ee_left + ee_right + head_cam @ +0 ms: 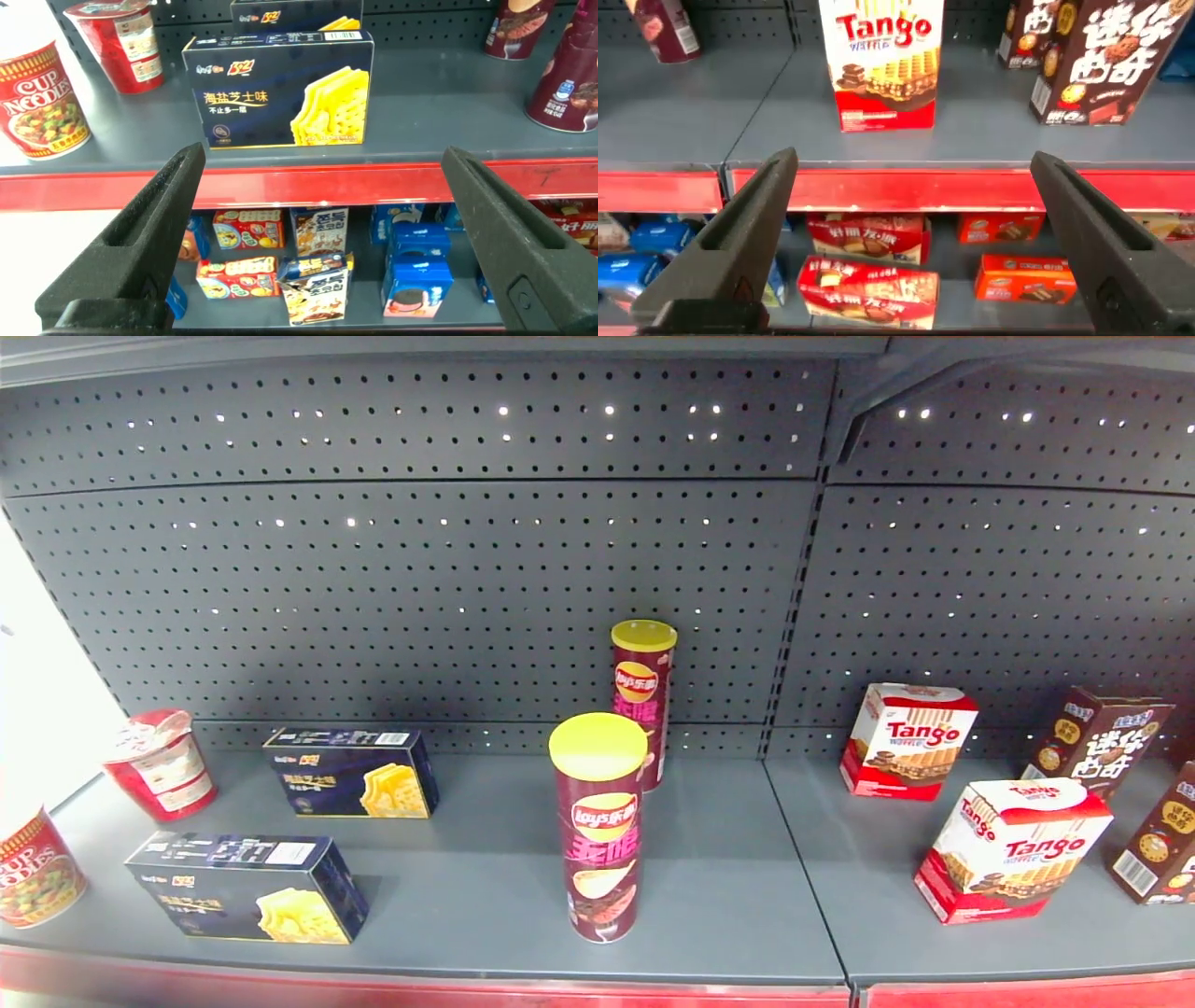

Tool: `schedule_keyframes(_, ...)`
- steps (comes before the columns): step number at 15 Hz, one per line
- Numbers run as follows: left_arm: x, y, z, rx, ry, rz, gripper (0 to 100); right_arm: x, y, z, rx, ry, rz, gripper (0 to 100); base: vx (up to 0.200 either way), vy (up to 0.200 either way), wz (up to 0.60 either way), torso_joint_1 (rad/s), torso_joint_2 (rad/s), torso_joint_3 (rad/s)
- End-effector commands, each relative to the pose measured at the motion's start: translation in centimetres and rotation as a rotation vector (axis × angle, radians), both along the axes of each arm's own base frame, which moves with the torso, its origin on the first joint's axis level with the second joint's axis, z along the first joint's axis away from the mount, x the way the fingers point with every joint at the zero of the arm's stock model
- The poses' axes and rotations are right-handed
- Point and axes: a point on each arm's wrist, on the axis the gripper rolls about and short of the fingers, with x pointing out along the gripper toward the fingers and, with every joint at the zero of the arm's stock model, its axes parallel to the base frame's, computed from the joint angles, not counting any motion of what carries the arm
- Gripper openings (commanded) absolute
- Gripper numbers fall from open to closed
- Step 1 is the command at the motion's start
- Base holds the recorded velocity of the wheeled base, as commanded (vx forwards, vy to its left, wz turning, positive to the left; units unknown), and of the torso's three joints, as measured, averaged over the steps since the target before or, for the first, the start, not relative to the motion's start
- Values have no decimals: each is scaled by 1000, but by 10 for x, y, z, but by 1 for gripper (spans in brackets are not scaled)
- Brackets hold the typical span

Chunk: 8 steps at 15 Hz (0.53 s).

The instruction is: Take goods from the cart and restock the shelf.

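Currently, all goods in view stand on the grey shelf [709,896], in front of its perforated back panel.

- Centre: 2 upright chip canisters, the front canister [602,831] and the rear canister [642,700]. Each has a yellow lid and a maroon label with a round red-and-yellow logo.
- Left of centre: the front cracker box [247,887] and the rear cracker box [353,772]. Both are dark blue with a yellow cracker picture and a white sticker on top.
- Far left: 2 red noodle cups, the rear cup [163,765] and the edge cup [33,882]. The edge cup's label shows noodles and vegetables.
- Right bay: 2 red-and-white wafer boxes [906,742] [1013,863] with wafer pictures. Beside them stand 2 brown boxes [1097,739] [1162,845] with white characters and yellow badges.

The left gripper [318,247] is empty, with its 2 black fingers spread wide. It sits before the shelf's red front strip [308,173] and faces the front cracker box.

The right gripper [915,247] is also empty and spread wide. It faces 1 wafer box, with brown boxes beside that.

Below the strip, a lower tier holds more packets [313,280].
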Motion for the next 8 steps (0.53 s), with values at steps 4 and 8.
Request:
schedule_keyframes(4,0,0,0,0,0,0,100,-1,0,-1,-1,-13,1,100,0,0,0,0,0,0)
schedule_keyframes(8,0,0,0,25,-1,-10,100,-1,0,-1,-1,-13,1,100,0,0,0,0,0,0)
